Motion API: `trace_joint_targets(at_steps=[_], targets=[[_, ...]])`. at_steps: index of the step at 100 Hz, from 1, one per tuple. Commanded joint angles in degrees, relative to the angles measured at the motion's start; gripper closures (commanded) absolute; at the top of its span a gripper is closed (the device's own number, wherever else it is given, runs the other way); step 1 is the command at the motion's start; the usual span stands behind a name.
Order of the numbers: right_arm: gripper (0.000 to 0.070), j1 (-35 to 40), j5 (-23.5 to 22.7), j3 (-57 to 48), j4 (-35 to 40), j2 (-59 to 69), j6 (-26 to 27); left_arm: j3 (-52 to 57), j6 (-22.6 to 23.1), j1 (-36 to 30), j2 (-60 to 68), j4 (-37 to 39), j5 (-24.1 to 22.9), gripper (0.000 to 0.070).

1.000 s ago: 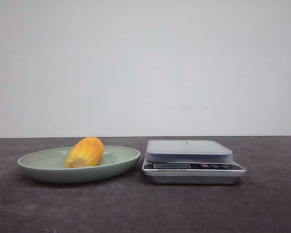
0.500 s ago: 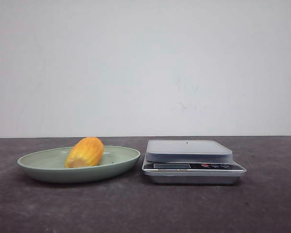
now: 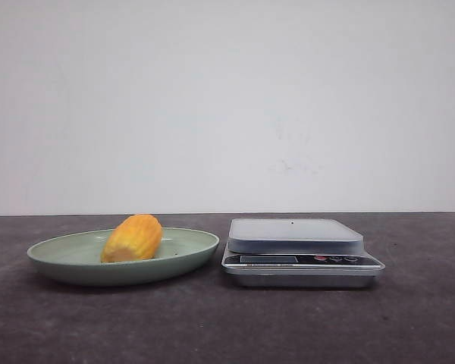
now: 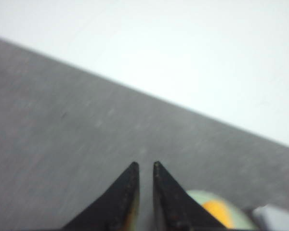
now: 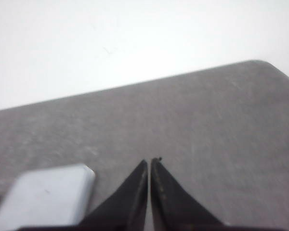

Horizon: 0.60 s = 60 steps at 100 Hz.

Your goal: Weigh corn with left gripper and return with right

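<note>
The corn [image 3: 133, 238], a stubby orange-yellow cob, lies on the green plate [image 3: 53, 262] at the left of the front view. A silver scale [image 3: 296, 236] stands just right of the plate, with nothing on its platform. Neither gripper shows in the front view. My left gripper [image 4: 144, 164] is empty, its jaws a narrow gap apart, over bare table short of the plate [image 4: 195, 196] and corn [image 4: 216, 211]. My right gripper [image 5: 149, 160] is shut and empty over bare table, beside the scale [image 5: 43, 192].
The dark grey table [image 3: 227, 326] runs to a white wall behind. In the right wrist view the table's rounded far corner [image 5: 260, 62] shows.
</note>
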<state>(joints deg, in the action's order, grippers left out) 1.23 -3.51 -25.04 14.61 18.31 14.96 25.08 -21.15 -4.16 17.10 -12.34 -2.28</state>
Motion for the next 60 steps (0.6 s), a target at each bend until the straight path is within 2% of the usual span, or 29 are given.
trace_joint_targets(at_steps=[1,5,9,12,16,19,22,40,60], targets=[[0.0696,0.2,-2.1,-5.7,-0.1,4.7,0.4,6.4,1.6,-0.1,5.4,0.4,2.6,0.0685],[0.0692,0.2,-3.7,-8.7,0.2,7.3,0.0,9.9,3.1,-0.1,8.5,0.2,4.2,0.0662],[0.0633,0.2,-5.4,-11.5,0.5,9.6,0.0,13.3,3.5,-0.1,11.5,-0.5,5.6,0.0572],[0.0533,0.2,-6.5,-13.4,0.7,11.3,-0.1,15.8,3.6,-0.1,13.6,-1.4,6.8,0.0458],[0.0362,0.2,-8.0,-15.8,1.1,13.3,-0.4,18.8,3.5,-0.1,16.1,-2.7,8.2,0.0298],[0.0252,0.2,-8.7,-17.4,1.5,14.5,-0.4,20.9,3.6,-0.2,17.9,-3.7,9.6,0.0229],[0.0210,0.3,-9.1,-18.9,2.4,15.6,-0.4,22.7,3.6,-0.3,19.5,-4.9,11.0,0.0227],[0.0212,2.3,-11.2,-25.6,6.4,20.3,-2.3,27.5,3.8,-4.8,27.3,-7.3,12.8,0.0243],[0.0212,5.7,-11.7,-29.1,9.7,22.9,-2.3,27.5,4.0,-13.7,38.4,-4.9,8.2,0.0244]])
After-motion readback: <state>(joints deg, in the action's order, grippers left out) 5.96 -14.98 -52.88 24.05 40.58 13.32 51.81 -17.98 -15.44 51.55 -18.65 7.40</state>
